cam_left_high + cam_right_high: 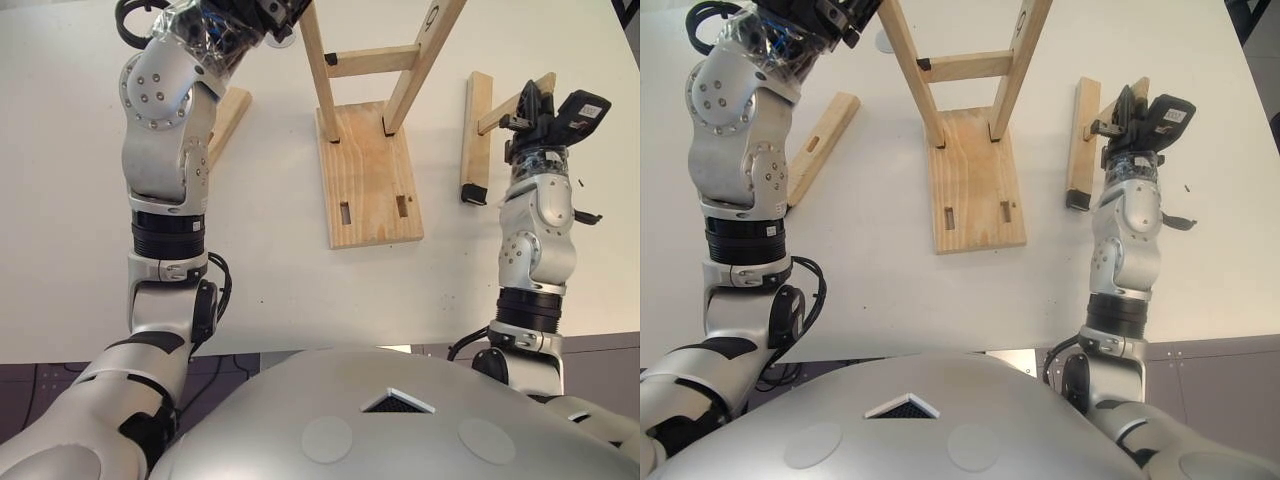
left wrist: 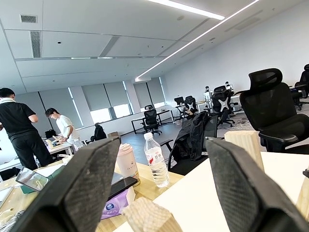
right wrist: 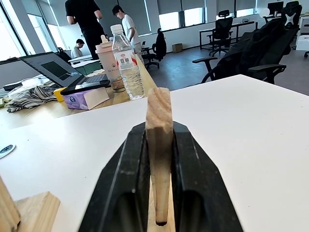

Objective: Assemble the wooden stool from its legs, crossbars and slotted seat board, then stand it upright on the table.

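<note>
White table has the slotted seat board lying flat in the middle, two legs standing in its far slots with a crossbar between them. A spare leg lies flat on the left, another leg on the right. Right gripper pinches a second crossbar by the right-hand leg; left gripper is spread wide at the far left.

- Tabletop: plain white.
- Seat board: pale wood with fine grain and dark slots.
- Loose leg: the same pale wood, with a black cap at one end.
- Crossbar in the right tool: light tan wood.
- Both that tool and the left tool: matte black, with speckled dark grey pads.
</note>
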`<state>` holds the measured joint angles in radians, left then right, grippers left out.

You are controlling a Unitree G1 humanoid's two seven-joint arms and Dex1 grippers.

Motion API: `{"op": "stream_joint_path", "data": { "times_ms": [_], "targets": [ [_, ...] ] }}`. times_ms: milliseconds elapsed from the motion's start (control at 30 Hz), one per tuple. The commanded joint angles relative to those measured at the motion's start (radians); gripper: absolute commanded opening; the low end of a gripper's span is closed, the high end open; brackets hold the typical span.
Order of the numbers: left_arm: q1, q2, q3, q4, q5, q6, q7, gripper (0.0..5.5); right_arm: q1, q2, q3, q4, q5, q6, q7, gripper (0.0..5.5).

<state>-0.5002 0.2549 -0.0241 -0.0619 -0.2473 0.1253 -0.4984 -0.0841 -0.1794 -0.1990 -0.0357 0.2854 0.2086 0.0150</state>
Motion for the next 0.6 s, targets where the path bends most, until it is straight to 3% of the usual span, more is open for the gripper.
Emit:
{"op": "stream_joint_path", "data": {
  "times_ms": [33, 167, 600],
  "targets": [
    [0.011, -0.007, 0.005, -0.020, -0.002, 0.022, 0.017, 3.21, 0.013, -0.137, 0.011, 0.118, 0.011, 0.398, 0.067, 0.39],
    [0.018, -0.017, 0.009, -0.028, 0.000, 0.023, 0.036, 3.21, -0.027, -0.175, 0.039, 0.137, 0.004, 0.455, 0.099, 0.39],
    [0.003, -0.016, 0.016, -0.012, -0.001, 0.031, 0.029, 3.21, 0.051, -0.089, 0.016, 0.047, 0.028, 0.404, 0.083, 0.39]
  ]
}}
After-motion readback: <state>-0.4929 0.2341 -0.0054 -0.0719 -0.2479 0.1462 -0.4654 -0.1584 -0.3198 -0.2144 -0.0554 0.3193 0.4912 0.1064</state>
